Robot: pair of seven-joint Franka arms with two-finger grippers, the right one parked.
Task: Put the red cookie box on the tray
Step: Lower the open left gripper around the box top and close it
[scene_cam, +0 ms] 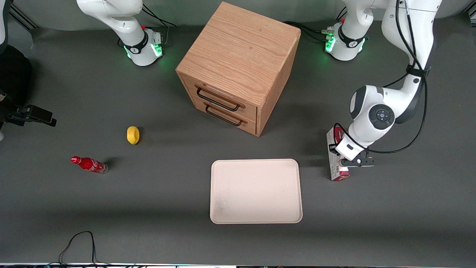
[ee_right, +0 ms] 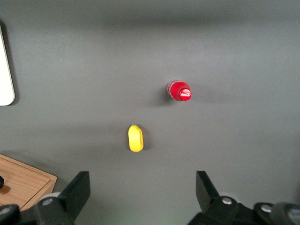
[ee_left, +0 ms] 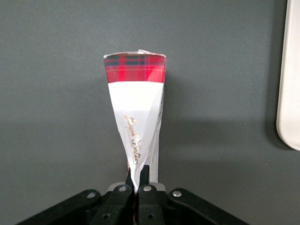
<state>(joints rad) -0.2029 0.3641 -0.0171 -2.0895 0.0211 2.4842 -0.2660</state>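
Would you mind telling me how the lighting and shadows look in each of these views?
Front view: even overhead light, soft shadows beside the wooden drawer cabinet and tray, green glow at both arm bases. Left wrist view: the gripper is shut on the red cookie box, whose shadow falls on the mat. Right wrist view: the lemon and soda bottle throw faint shadows.

A wooden drawer cabinet (scene_cam: 238, 67) stands on the dark surface (scene_cam: 148, 208). Well apart from it, toward the parked arm's end, lie a yellow lemon (scene_cam: 133, 134) and, nearer the front camera, a red soda bottle (scene_cam: 89, 164).
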